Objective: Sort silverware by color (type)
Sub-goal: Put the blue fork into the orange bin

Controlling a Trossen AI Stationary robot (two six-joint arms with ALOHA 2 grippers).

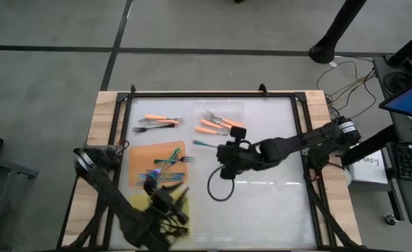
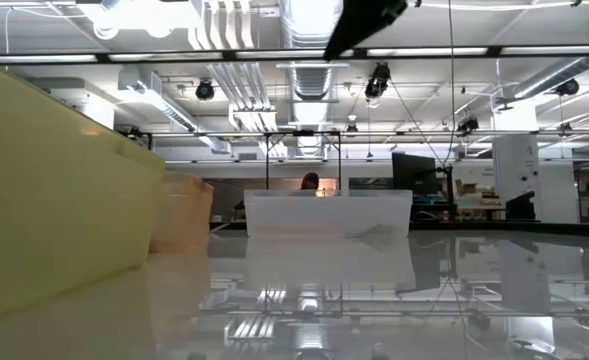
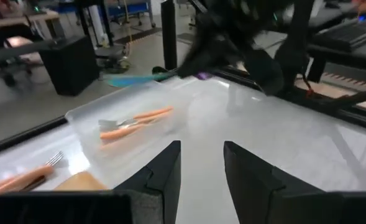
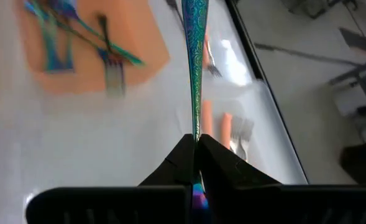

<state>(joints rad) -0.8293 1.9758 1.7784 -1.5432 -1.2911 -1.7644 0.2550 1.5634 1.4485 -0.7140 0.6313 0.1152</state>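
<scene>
Right gripper (image 4: 196, 163) around teal fork (image 4: 194, 56)

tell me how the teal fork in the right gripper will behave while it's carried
The teal fork looks thin and stiff, so it probably won't droop. Pinched at one end by the shut right gripper, it may pivot. Its glossy handle may slip.

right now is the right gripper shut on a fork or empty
Shut on a fork. In the right wrist view the right gripper is pinched on the teal fork; its handle sticks out from the gripper above the table.
</scene>
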